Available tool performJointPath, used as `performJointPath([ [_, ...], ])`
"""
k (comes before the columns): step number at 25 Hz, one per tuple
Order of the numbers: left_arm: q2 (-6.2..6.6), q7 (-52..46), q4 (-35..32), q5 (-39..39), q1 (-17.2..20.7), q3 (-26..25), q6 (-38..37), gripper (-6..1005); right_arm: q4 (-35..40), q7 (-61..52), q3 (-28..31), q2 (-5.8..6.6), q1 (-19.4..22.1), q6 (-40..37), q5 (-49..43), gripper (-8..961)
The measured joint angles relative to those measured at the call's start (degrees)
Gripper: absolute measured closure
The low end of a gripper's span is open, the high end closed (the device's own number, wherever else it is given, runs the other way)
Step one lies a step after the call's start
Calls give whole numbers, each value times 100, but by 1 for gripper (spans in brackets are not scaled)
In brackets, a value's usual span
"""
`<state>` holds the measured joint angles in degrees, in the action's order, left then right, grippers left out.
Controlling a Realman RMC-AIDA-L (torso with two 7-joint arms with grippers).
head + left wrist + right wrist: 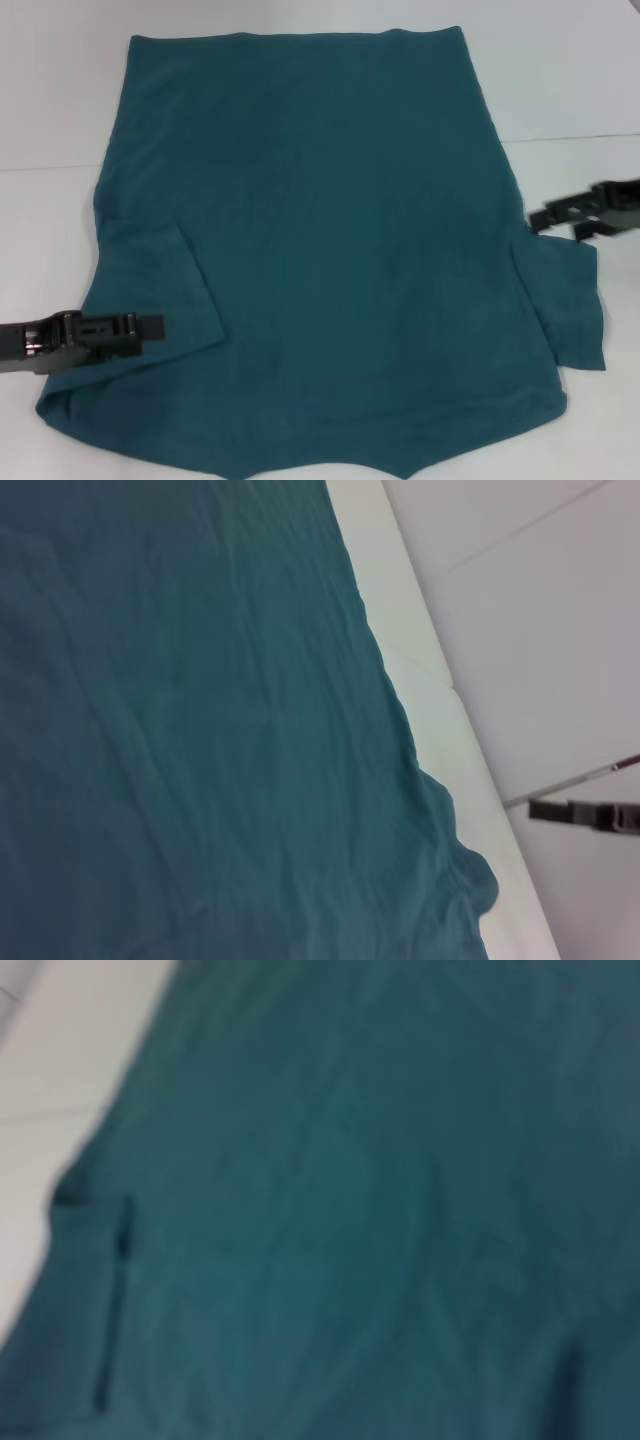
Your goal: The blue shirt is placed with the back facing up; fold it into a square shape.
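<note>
A: Where is the blue shirt (330, 250)?

B: Spread flat on the white tabletop (560, 80), plain side up, covering most of it. Its straight hem lies at the far edge, and the sleeves and shoulders lie at the near edge. The cloth is mildly wrinkled and only the right sleeve sticks out; the left one is folded in over the shirt.

A: And the tabletop beyond the shirt?

B: Plain white on both sides of the shirt. A faint seam runs across it on each side, level with the upper half of the shirt. In the left wrist view the shirt (200, 730) ends at a wavy edge, a white strip of tabletop (440, 710) runs beside it, and pale floor (540, 640) with thin joint lines lies past that.

A: The left end effector (150, 326)?

B: It lies low over the sleeve on the shirt's left side, its tip over the cloth. The fingers are partly open, with nothing visibly pinched.

A: The right end effector (540, 218)?

B: Just at the shirt's right edge, above that side's sleeve. I cannot tell whether it is wide or narrow. Its wrist camera shows only blurred shirt (380, 1210) and a corner of white tabletop (60, 1060).
</note>
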<state>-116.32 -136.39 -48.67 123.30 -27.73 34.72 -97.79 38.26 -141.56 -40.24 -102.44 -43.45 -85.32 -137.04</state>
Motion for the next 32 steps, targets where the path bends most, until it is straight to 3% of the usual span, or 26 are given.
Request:
performJointPath([
  [4,5,-10,37,0,-22,-11,126,367,128,-265,29,167,90,-421,-273,13],
  [8,-6,-11,62,0,-67,0,223,367,124,-627,34,198,231,-508,-443,12],
  [20,-60,-11,153,-47,-87,-1,459,367,18,-870,381,-45,710,-182,-578,13],
  [26,-90,-11,153,-52,-138,0,535,367,-262,-872,382,-100,770,243,-599,13],
  [32,-113,-11,150,-52,-172,1,552,367,-275,-870,401,-302,750,556,-592,12],
])
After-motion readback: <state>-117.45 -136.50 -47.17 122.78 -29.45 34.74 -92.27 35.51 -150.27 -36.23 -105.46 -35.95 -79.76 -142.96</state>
